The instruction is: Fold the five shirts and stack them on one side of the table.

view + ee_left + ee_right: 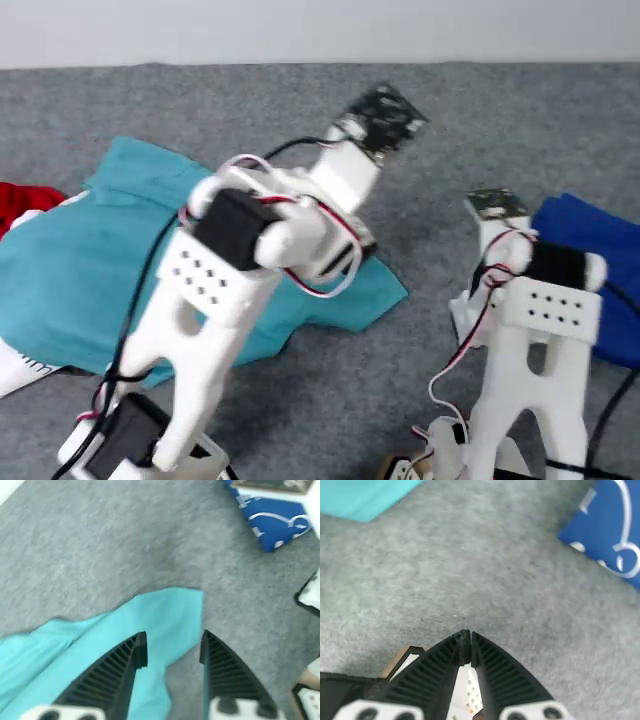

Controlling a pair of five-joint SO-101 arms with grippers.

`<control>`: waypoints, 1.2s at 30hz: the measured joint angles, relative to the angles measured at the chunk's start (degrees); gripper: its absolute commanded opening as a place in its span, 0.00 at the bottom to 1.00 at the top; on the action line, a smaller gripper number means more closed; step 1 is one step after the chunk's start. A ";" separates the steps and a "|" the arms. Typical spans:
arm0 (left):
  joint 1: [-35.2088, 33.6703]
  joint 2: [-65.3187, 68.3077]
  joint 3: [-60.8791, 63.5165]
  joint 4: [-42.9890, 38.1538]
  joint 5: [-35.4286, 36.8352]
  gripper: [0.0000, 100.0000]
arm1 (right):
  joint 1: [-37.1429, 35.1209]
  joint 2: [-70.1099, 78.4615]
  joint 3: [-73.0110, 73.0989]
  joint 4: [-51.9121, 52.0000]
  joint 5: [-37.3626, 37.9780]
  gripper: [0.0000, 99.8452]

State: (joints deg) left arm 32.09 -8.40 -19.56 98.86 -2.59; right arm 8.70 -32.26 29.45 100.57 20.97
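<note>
A teal shirt (80,270) lies spread on the left half of the grey table, one sleeve corner (172,610) pointing toward the middle. My left gripper (173,645) hangs open well above that corner, with one finger over the cloth and the other over bare table; nothing is held. A folded blue shirt (590,250) with white print rests at the right side, also seen as the blue shirt (272,522) and the blue shirt (615,525). My right gripper (467,636) is shut and empty, over bare table between the blue and the teal shirt (360,495).
A red shirt (20,200) pokes out at the far left edge, partly under the teal one. A white cloth with print (20,372) shows at the front left. Grey table surface (470,150) stretches across the back and middle. The arm bases stand along the front edge.
</note>
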 measured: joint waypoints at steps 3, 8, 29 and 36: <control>-5.36 -3.78 5.36 0.18 -1.58 0.18 | -5.10 0.00 0.00 0.00 0.00 0.01; -13.36 -12.31 20.57 0.18 -6.07 0.18 | -9.58 3.43 -0.18 0.00 0.00 0.16; -39.21 -46.33 62.42 -7.21 -10.90 0.18 | -19.87 53.71 -39.74 0.00 -3.43 0.20; -43.60 -46.77 63.38 -7.74 -14.15 0.18 | -24.09 60.57 -43.87 -0.09 -3.60 0.20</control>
State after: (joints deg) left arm -11.52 -55.16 43.82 91.12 -16.75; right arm -15.38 28.31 -14.42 100.48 17.36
